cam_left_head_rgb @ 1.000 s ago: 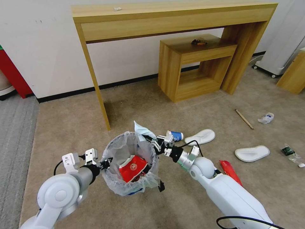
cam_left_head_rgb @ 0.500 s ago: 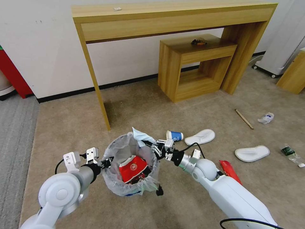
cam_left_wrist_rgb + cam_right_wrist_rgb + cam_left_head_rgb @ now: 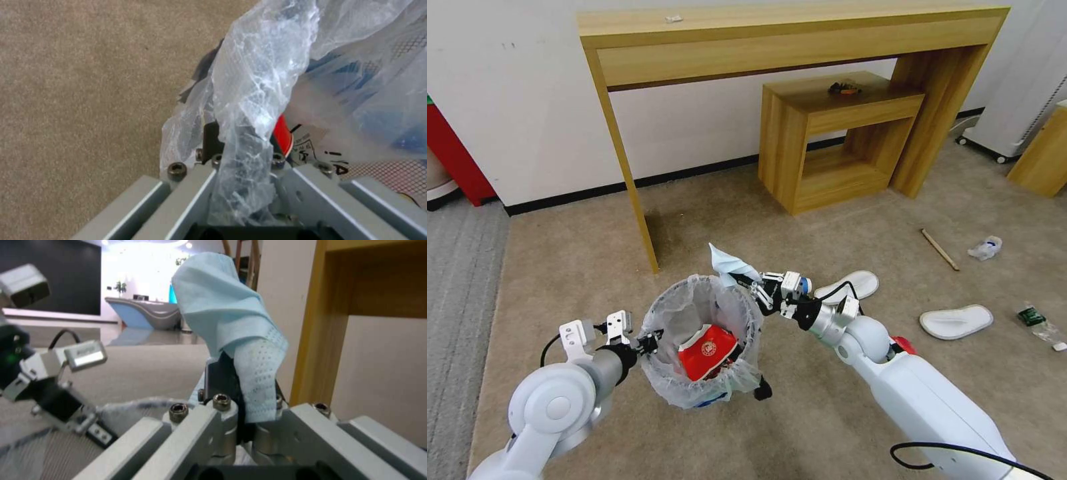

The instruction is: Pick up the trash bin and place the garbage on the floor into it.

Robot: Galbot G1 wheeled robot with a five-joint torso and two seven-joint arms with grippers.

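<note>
Since a second ago I am lifting my right gripper (image 3: 746, 279), pinching a light-blue face mask (image 3: 725, 260), above the lined trash bin (image 3: 702, 347) at lower centre, my left gripper (image 3: 650, 342) clamping its rim; releasing here risks the mask drifting outside.

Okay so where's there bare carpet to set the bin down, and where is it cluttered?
Bare floor lies left of the tall table's leg, toward the grey carpet, and in front of the low shelf. To the right it is crowded: two slippers, a stick, a bottle. The left tool holds the trash bin; the right tool grips a blue mask.
</note>
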